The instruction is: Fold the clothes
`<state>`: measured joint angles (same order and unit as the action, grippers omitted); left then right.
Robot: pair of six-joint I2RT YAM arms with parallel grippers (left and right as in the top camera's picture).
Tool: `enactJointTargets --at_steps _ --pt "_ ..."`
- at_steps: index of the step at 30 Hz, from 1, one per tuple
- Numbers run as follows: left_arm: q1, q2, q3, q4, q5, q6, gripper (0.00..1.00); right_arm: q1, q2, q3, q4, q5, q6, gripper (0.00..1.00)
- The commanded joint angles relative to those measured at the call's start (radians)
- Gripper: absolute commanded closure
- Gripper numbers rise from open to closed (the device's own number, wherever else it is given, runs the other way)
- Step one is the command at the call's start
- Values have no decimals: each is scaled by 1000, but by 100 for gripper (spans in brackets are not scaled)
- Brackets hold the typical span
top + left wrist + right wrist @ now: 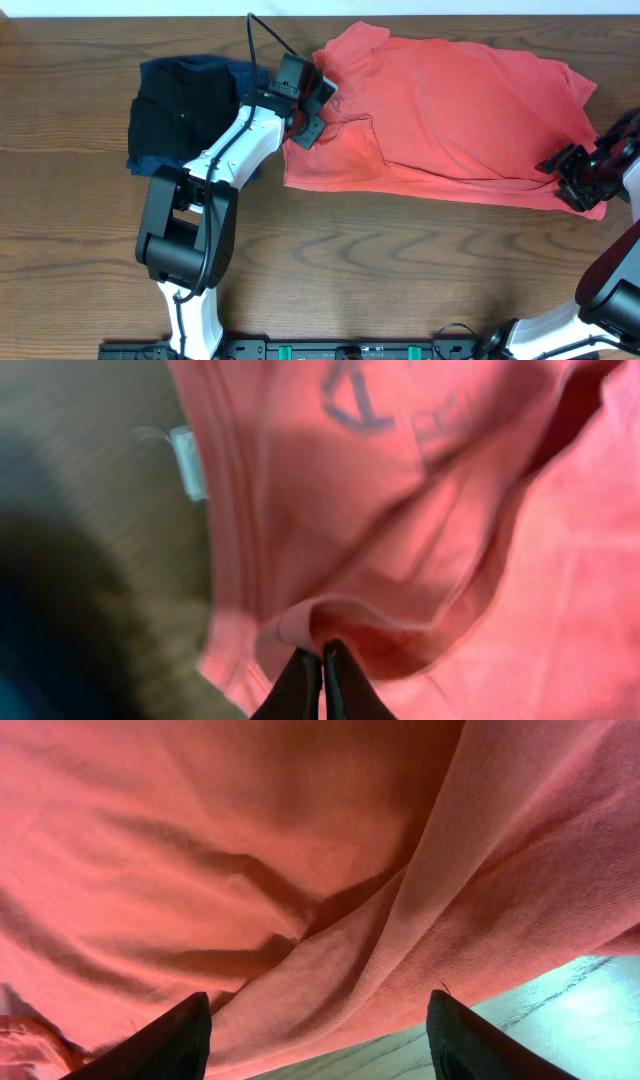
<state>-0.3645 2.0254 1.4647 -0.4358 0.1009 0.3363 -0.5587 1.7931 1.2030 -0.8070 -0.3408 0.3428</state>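
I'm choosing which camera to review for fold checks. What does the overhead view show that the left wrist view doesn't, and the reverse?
Only overhead: the whole T-shirt spread out, and the right gripper at its right edge. Only left wrist: a small white label by a seam, faint lettering showing through the fabric, and the fingertips pressed together at a fold. Both: the left gripper shut at the shirt's left end; neither settles whether fabric is pinched.
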Motion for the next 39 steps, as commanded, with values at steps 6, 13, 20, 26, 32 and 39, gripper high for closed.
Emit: enactJointTargets --at_steps 6,13,20,26,32,39 --pt "2 6 -1 47 -61 -10 77 4 9 -3 -1 0 -14 33" --pt "-2 -12 0 -9 -130 -74 50 4 9 -3 -1 0 -14 33" --pt "-59 -73 0 -180 21 -72 94 4 9 -3 2 0 -14 32" --pt "-143 -30 -60 -202 71 -57 94 4 9 -3 3 0 -14 32" --pt "-163 30 -116 -71 61 -58 94 4 9 -3 -1 0 -14 32" --pt "-161 35 -116 59 -42 -57 94 4 9 -3 -1 0 -14 32"
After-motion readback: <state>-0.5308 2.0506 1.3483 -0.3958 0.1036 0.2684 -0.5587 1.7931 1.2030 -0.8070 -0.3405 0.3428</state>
